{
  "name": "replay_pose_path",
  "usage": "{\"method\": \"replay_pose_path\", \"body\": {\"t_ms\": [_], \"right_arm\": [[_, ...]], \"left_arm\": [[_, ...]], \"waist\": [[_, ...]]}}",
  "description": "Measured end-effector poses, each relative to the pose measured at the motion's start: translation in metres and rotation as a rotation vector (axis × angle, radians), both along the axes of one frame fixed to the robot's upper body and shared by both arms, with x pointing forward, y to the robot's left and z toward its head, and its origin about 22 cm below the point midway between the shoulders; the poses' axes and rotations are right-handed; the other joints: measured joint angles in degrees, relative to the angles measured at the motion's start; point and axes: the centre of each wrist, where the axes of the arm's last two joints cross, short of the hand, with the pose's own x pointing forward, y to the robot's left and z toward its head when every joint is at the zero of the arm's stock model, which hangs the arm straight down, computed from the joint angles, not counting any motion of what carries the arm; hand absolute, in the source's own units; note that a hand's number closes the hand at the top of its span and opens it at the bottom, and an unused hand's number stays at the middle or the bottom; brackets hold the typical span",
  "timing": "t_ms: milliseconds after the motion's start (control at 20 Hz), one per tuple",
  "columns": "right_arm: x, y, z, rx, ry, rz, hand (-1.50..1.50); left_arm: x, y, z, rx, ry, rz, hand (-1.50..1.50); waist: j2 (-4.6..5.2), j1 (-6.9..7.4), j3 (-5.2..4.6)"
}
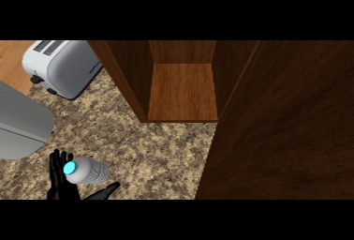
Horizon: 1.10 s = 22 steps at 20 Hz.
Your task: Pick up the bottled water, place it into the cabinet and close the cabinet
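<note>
Left robot hand (pixel 61 174): open, fingers straight, beside bottle.
Water bottle (pixel 88 170): near bench (pixel 152 145) front edge.
Cabinet (pixel 181 89): door (pixel 290 126) open.

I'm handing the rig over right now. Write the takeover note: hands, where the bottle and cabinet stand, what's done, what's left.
Left hand: low at the view's left, fingers straight up behind the bottled water, thumb out below it; open, not closed round it.
Right hand: not in view.
Bottled water: on the speckled counter, blue cap toward the left hand, not lifted.
Cabinet: open, its wooden shelf bare; its door swung out at the right.
A toaster stands at the upper left.
Done: hand brought up to the bottle.
Left: grasp, lift, set the bottle on the shelf, close the door.
</note>
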Motion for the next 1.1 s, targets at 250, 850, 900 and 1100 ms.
{"method": "replay_pose_path", "body": {"t_ms": [250, 850, 900, 1100], "right_arm": [[0.000, 0.002, 0.000, -0.005, -0.002, 0.007, -1.50], [-0.004, 0.009, -0.001, 0.011, 0.010, 0.017, -1.50], [-0.003, 0.008, -0.001, 0.011, 0.004, 0.011, -1.50], [0.000, 0.005, 0.000, -0.007, 0.000, -0.001, -1.50]], "left_arm": [[0.005, -0.002, -0.014, -0.007, 0.007, 0.013, -1.50], [-0.001, 0.000, -0.050, -0.058, -0.027, 0.011, -1.50], [-0.001, 0.003, -0.051, -0.063, -0.030, 0.006, -1.50], [-0.003, 0.000, -0.057, -0.097, -0.064, -0.014, 1.50]], "waist": [[0.01, 0.01, 0.00], [-0.03, -0.06, -0.01], [-0.01, 0.00, -0.01], [0.00, 0.06, 0.03]]}}
